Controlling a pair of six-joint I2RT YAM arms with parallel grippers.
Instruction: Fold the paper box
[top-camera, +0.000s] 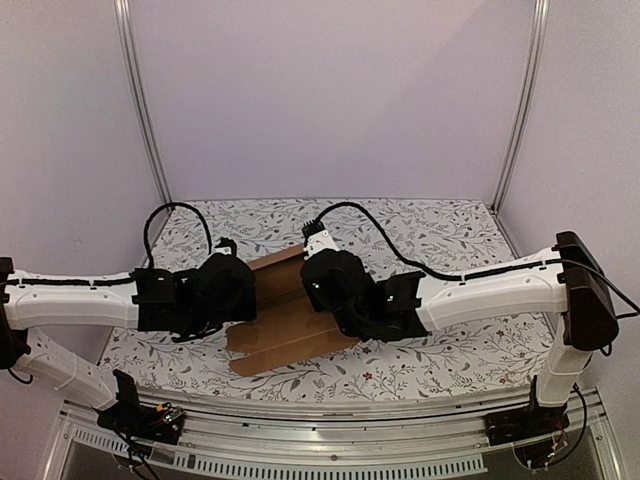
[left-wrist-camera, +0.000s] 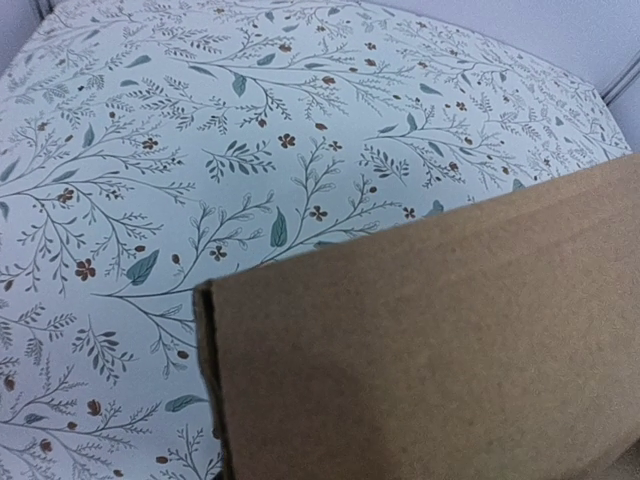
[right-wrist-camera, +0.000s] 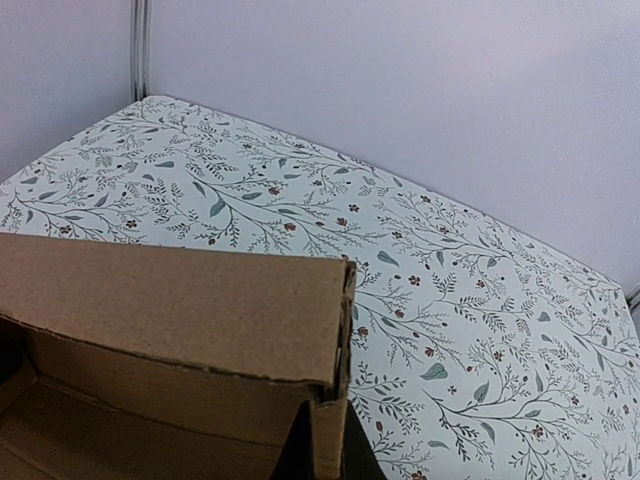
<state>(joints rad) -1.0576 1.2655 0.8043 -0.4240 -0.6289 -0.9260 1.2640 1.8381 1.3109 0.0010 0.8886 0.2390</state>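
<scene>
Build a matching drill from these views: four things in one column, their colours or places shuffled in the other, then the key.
Things
1. paper box
2. table
3. back wall
4. right arm

Descriptions
A. plain pale lilac
B. white shell, reaching in from the right
C. brown cardboard, in the middle between the two arms
D. covered in a leaf-and-flower print

Pairs: 1-C, 2-D, 3-A, 4-B

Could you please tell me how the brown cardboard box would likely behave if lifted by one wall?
The plain brown cardboard box is probably light, its walls being thin sheet. Half-folded along creases, it would likely flex and sag.
</scene>
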